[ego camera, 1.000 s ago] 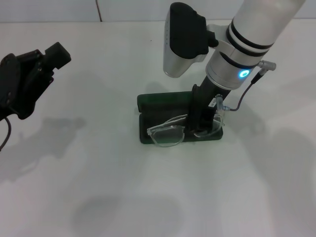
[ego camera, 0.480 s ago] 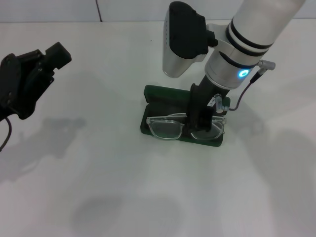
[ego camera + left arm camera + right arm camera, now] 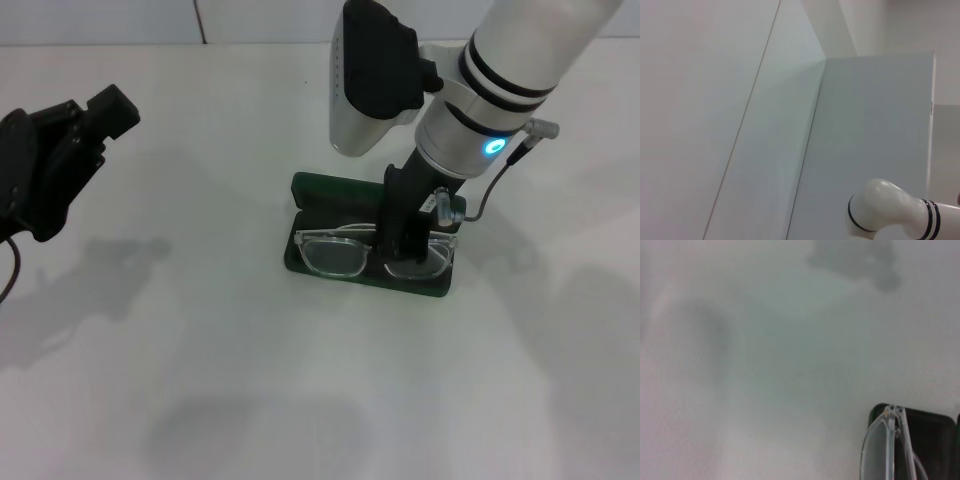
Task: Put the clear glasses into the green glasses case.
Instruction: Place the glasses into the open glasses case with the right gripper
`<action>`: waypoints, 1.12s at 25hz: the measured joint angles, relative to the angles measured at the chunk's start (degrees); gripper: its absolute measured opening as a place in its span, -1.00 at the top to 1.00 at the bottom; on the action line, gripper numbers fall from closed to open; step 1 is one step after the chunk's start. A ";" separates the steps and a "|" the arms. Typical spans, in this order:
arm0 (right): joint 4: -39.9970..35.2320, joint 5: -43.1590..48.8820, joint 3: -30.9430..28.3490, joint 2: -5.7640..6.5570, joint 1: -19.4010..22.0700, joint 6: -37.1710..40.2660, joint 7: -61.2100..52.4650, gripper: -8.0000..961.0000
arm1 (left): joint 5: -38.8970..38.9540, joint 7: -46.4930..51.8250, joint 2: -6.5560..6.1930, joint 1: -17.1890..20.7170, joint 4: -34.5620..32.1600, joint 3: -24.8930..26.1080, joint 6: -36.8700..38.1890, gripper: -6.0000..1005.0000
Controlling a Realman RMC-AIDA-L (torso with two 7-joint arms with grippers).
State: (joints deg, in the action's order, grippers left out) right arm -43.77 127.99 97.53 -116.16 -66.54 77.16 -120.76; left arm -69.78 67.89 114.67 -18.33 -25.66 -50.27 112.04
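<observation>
The green glasses case (image 3: pixel 330 190) lies open in the middle of the white table, its lid tilted back on the far side. The clear glasses (image 3: pixel 335 255) lie level across the case's base, lenses towards me. My right gripper (image 3: pixel 405 240) comes straight down onto them and is shut on the clear glasses at the bridge, hiding the middle of the frame. In the right wrist view one lens of the clear glasses (image 3: pixel 885 450) shows edge-on against a corner of the case (image 3: pixel 932 440). My left gripper (image 3: pixel 60 150) is parked high at the far left, well away from the case.
The white table (image 3: pixel 250 380) spreads out around the case with only shadows on it. The left wrist view shows a pale wall and a white segment of the right arm (image 3: pixel 890 210).
The glasses, tilted over the case's front edge a second ago, have turned level and settled onto the base. The case shifted and turned slightly. The left arm has not moved.
</observation>
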 joint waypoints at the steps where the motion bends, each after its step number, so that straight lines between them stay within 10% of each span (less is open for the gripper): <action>1: 0.00 0.00 0.00 0.00 0.00 0.00 0.00 0.85 | 0.01 0.00 -0.02 0.03 0.00 0.00 0.01 0.93; 28: -3.52 1.79 -0.47 -0.03 2.74 -1.03 -1.39 0.85 | 0.09 -0.13 -0.07 -0.57 0.00 -0.01 -0.16 0.93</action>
State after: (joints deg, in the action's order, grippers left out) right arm -47.29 129.78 97.07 -116.19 -63.80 76.13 -122.15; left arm -69.69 67.75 114.60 -18.90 -25.66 -50.28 111.88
